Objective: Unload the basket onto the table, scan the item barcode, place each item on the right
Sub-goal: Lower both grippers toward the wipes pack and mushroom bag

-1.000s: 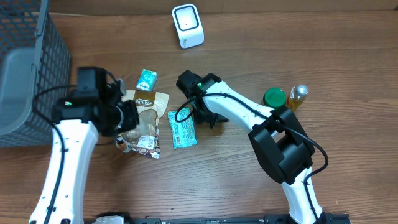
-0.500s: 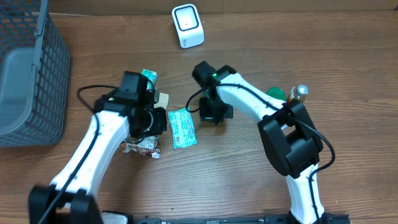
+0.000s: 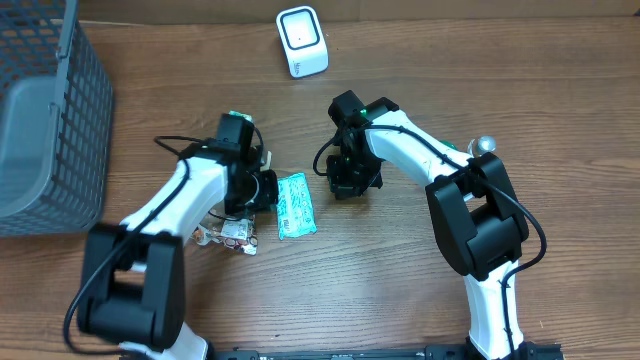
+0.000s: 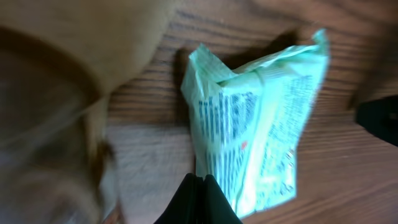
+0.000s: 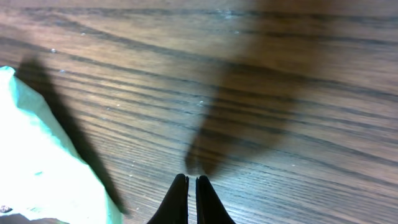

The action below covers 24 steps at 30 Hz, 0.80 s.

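A teal snack packet [image 3: 294, 205] with printed text lies flat on the wooden table, and it lies in the middle of the left wrist view [image 4: 261, 130]. My left gripper [image 3: 263, 190] is shut with nothing between its fingers. Its tips [image 4: 202, 182] rest at the packet's left edge. To the right of the packet, my right gripper [image 3: 350, 182] hangs shut and empty over bare wood [image 5: 191, 182]. In that wrist view only a corner of the packet [image 5: 37, 174] shows, at the lower left. The white barcode scanner [image 3: 302, 42] stands at the back of the table.
A brown snack bag [image 3: 230, 232] lies under my left arm, blurred in the left wrist view [image 4: 56, 93]. A small teal carton [image 3: 237, 120] peeks out behind that arm. A bottle [image 3: 484, 146] stands at the right and a grey mesh basket [image 3: 40, 120] at the far left.
My left arm swung right from the brown bag to the teal packet's left edge. My right gripper closed and stayed to the right of the packet.
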Each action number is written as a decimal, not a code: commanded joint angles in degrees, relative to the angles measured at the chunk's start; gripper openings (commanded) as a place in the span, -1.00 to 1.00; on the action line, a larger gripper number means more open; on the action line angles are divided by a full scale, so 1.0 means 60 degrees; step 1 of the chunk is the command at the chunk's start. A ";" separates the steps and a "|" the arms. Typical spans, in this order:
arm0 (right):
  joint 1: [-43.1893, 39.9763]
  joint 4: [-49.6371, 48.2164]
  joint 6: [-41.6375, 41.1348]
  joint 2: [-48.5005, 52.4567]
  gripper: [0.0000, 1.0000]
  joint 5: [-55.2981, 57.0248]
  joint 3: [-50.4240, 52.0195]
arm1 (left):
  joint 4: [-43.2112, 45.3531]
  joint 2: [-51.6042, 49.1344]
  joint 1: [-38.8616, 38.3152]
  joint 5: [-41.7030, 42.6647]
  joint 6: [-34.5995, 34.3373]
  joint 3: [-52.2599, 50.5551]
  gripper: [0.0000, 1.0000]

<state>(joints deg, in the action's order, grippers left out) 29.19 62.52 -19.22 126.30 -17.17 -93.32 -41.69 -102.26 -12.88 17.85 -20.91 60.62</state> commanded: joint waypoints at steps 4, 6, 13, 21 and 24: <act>-0.0040 0.0015 0.0291 -0.0131 -0.92 -0.0157 0.0062 | 0.0288 -0.0889 -0.0452 0.0459 -0.0087 -0.0025 -0.91; -0.0066 0.0055 0.0284 -0.0131 -0.92 -0.0157 0.0062 | 0.0357 -0.0947 -0.0576 0.0459 -0.0080 -0.0025 -0.92; -0.0484 -0.0047 0.0288 -0.0645 -0.93 -0.0160 0.0044 | 0.0372 -0.0936 -0.0627 0.0455 0.0200 0.0331 -0.92; -0.0459 0.0208 0.0288 -0.0634 -0.91 -0.0481 0.0251 | 0.1752 -0.0943 -0.0747 0.0044 0.0197 0.0525 -0.86; -0.0175 0.0153 0.0284 -0.0634 -0.91 -0.0579 0.0608 | 0.1894 -0.0943 -0.0951 -0.0317 0.0197 0.0525 -0.86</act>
<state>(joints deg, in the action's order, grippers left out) 26.22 63.61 -17.98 124.81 -19.09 -91.74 -30.70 -107.02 -17.02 18.28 -20.82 62.67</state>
